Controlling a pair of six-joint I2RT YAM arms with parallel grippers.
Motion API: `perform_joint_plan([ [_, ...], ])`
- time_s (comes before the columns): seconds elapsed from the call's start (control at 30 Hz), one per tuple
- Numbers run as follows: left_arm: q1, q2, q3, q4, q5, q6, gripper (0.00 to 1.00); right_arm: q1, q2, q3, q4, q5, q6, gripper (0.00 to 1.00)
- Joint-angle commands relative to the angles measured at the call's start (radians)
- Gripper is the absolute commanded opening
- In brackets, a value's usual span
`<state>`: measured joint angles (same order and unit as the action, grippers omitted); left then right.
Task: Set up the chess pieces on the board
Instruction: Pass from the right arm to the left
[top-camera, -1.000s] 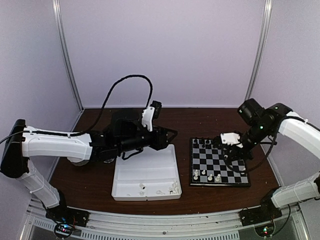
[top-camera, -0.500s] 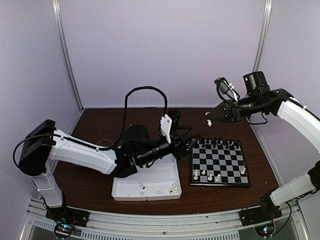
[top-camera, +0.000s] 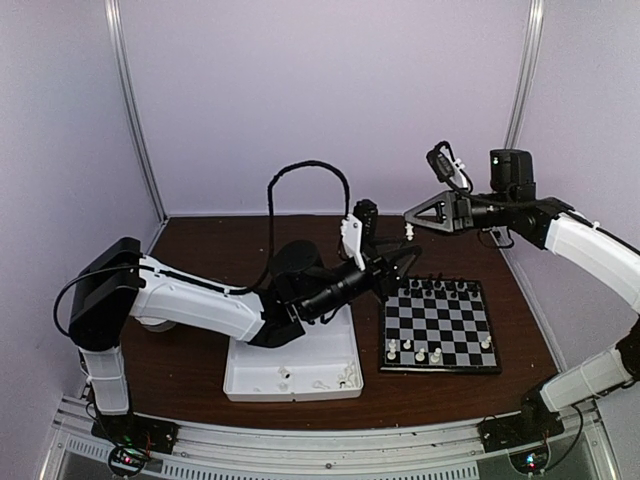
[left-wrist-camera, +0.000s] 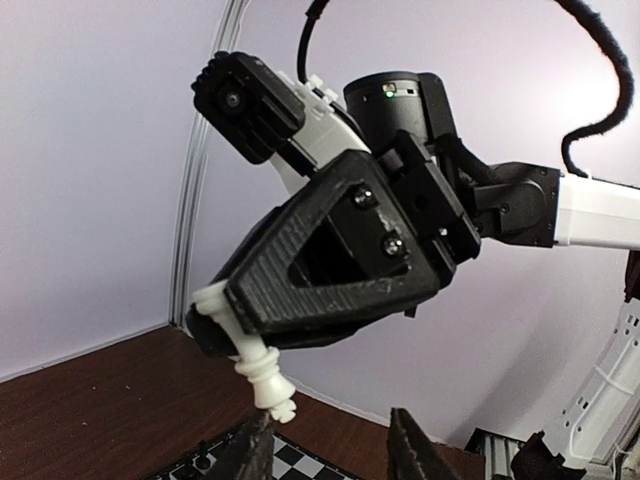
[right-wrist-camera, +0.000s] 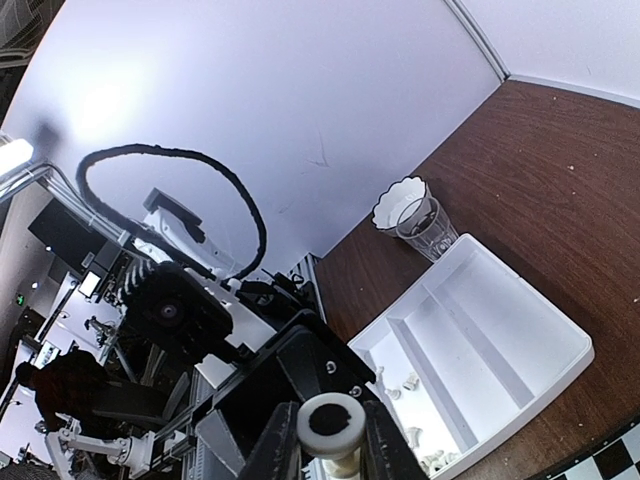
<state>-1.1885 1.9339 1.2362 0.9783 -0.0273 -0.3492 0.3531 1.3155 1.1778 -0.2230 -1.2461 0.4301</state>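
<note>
With the right gripper (top-camera: 408, 220) pinching a white chess piece (left-wrist-camera: 262, 370) up in the air, clear of the board (top-camera: 455, 322), the left gripper (left-wrist-camera: 330, 448), jaws spread just beneath it, should probably close squarely before the right lets go

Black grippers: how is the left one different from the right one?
The right gripper pinches a small white plastic chess piece; the left gripper is open and empty. The right gripper is raised higher; the left gripper aims up at it. Both are black, two-fingered.
</note>
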Motion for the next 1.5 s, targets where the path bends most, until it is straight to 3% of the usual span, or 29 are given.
perform_joint_plan([
  [0.0, 0.001, 0.024, 0.052, 0.040, -0.010, -0.041, 0.35, -0.003, -0.032, -0.015, 0.088, -0.025, 0.057, 0.14],
  [0.3, 0.013, 0.034, 0.062, 0.037, -0.050, -0.095, 0.26, -0.003, -0.036, -0.023, 0.099, -0.026, 0.067, 0.14],
  [0.7, 0.026, 0.024, 0.062, 0.037, -0.035, -0.093, 0.03, -0.012, -0.053, -0.040, 0.073, -0.026, 0.039, 0.15],
  [0.83, 0.033, -0.022, 0.029, -0.006, -0.010, -0.098, 0.00, -0.041, -0.055, -0.010, 0.026, -0.051, 0.000, 0.30],
  [0.9, 0.037, -0.062, 0.001, -0.059, 0.009, -0.098, 0.00, -0.086, -0.048, 0.075, -0.119, -0.099, -0.134, 0.40],
  [1.0, 0.043, -0.133, -0.029, -0.199, 0.045, -0.098, 0.00, -0.154, -0.015, 0.283, -0.602, -0.073, -0.579, 0.54],
  [1.07, 0.048, -0.172, -0.030, -0.317, 0.091, -0.103, 0.00, -0.166, 0.023, 0.448, -0.960, 0.033, -0.949, 0.57],
  [1.13, 0.055, -0.201, 0.007, -0.505, 0.130, -0.116, 0.00, -0.139, 0.044, 0.541, -1.188, 0.177, -1.237, 0.56],
  [1.2, 0.064, -0.215, 0.057, -0.668, 0.192, -0.137, 0.00, -0.095, 0.027, 0.546, -1.271, 0.353, -1.413, 0.54],
  [1.33, 0.099, -0.208, 0.134, -0.872, 0.353, -0.254, 0.00, 0.035, -0.080, 0.410, -1.162, 0.684, -1.498, 0.48],
  [1.47, 0.121, -0.174, 0.215, -1.011, 0.500, -0.335, 0.00, 0.147, -0.083, 0.424, -1.161, 0.883, -1.546, 0.46],
])
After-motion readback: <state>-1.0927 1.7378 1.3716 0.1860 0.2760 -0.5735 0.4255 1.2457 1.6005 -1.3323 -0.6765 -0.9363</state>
